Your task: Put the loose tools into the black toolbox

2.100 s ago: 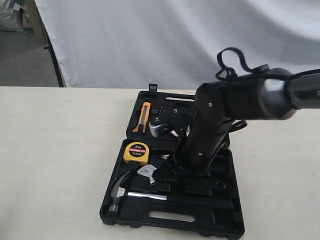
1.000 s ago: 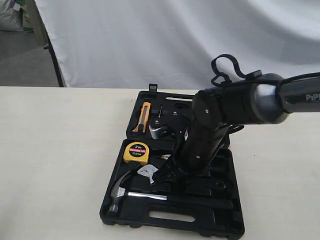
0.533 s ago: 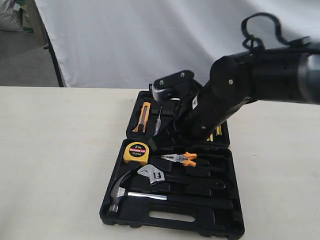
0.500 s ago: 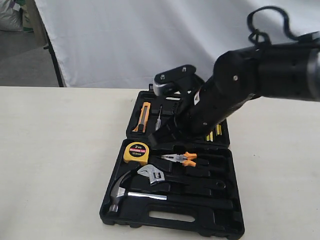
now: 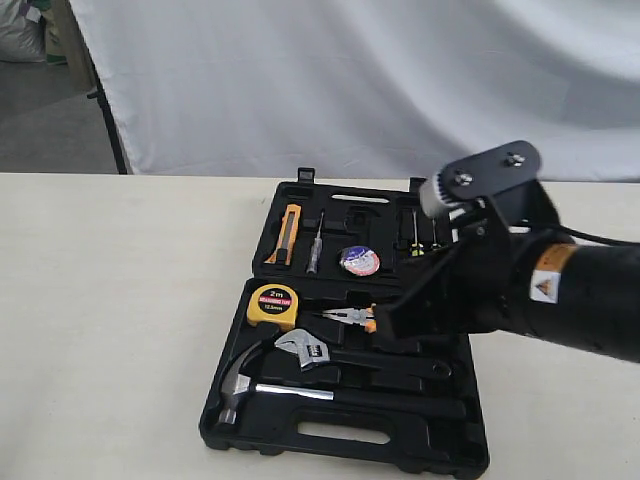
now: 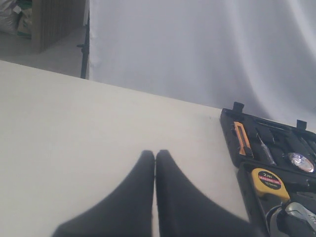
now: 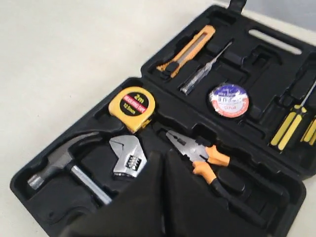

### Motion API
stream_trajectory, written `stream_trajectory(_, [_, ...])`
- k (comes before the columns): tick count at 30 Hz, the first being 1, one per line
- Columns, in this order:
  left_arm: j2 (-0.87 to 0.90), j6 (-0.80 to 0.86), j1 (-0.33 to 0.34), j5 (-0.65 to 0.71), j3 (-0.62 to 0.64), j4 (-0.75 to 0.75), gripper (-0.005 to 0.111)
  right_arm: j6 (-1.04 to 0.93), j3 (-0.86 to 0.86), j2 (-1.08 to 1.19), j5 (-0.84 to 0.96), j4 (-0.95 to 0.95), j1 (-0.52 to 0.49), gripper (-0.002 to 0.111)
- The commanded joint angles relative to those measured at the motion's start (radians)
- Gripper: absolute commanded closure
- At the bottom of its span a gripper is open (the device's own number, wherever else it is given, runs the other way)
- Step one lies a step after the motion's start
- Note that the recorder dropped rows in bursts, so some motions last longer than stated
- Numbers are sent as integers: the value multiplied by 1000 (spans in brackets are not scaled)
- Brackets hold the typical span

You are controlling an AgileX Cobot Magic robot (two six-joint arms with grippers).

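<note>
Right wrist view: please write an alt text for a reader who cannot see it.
An open black toolbox on a pale table holds a hammer, adjustable wrench, yellow tape measure, orange-handled pliers and tape roll. The right claw, shut and empty, fills the foreground.

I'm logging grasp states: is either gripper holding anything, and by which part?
Nothing is held. The left gripper is shut and empty over the table; the right gripper is shut and empty above the toolbox.
</note>
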Motion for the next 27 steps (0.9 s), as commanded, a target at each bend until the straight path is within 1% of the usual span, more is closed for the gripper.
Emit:
stream_trajectory(1, [-3, -5, 25, -7, -3, 4, 106, 7, 115, -163, -161, 0, -8, 109])
stream_trajectory(5, [-3, -5, 25, -7, -3, 4, 106, 19, 155, -318, -159, 0, -8, 109])
stream_trajectory(9, [-3, -5, 25, -7, -3, 4, 106, 87, 164, -440, -146, 0, -8, 109])
stream_trajectory(11, [-3, -5, 25, -7, -3, 4, 106, 91, 164, -499, -146, 0, -8, 109])
stream_trajectory(17, [-3, -5, 25, -7, -3, 4, 106, 122, 177, -618, -42, 0, -5, 109])
stream_trajectory(21, [-3, -5, 25, -7, -3, 4, 106, 127, 273, -661, -77, 0, -5, 109])
stream_trajectory(27, [-3, -5, 25, -7, -3, 4, 106, 145, 472, -736, -97, 0, -5, 109])
